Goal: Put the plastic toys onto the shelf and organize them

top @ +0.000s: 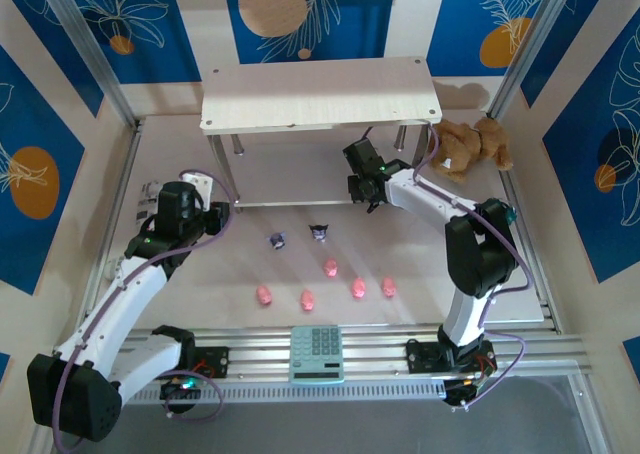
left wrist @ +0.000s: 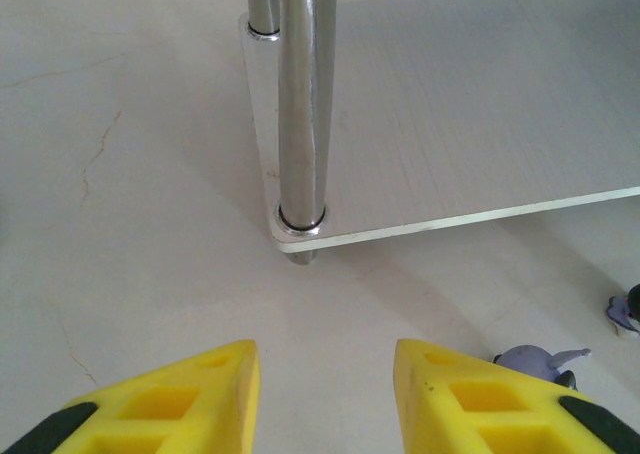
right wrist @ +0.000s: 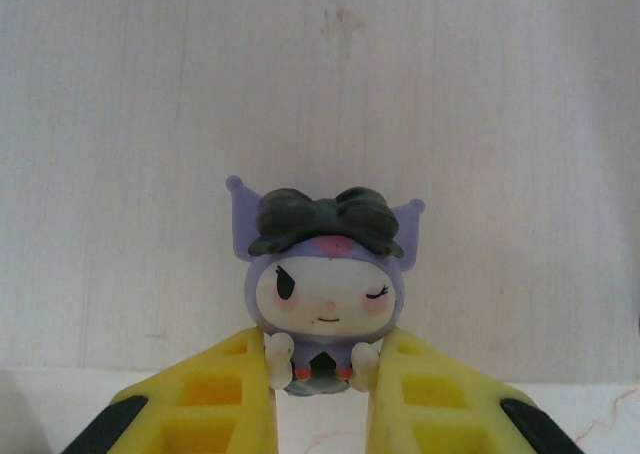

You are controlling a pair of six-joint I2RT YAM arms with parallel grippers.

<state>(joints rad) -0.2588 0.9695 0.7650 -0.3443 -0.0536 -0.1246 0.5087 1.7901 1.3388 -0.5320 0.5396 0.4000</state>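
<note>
1. The counter (top: pixel 420 254) is carrying everything. The shelf (top: pixel 318 94) is standing at its far side with its long axis running left to right and its top board lying level on metal legs.
2. The lower level (left wrist: pixel 480 104) is lying beneath that board. In the left wrist view, one leg (left wrist: pixel 303 104) is rising from its near corner, and the frame edge is cutting off the leg's top.
3. The right hand (right wrist: pixel 322 359) is reaching under the top board at the lower level's front edge. It is clenching a purple figurine (right wrist: pixel 325 274) by its lower body.
4. That figurine is lying tipped back, with its white face pointing back at the wrist camera. The yellow fingers (right wrist: pixel 225 394) are hiding its feet, so I cannot tell whether it is touching the board.
5. The left hand (left wrist: pixel 325 359) is hovering well above the counter, just in front of the shelf's left near leg. It is released, with nothing between its fingers.
6. Two loose figurines (top: pixel 277 240) (top: pixel 320 232) are sitting on the counter between the arms. In the left wrist view a finger is half hiding one, and the frame edge is cutting off the other.
7. Five pink pigs (top: pixel 264 296) (top: pixel 307 299) (top: pixel 358 287) (top: pixel 389 287) (top: pixel 330 267) are lying nearer the arm bases, too small for their facing to be made out.
</note>
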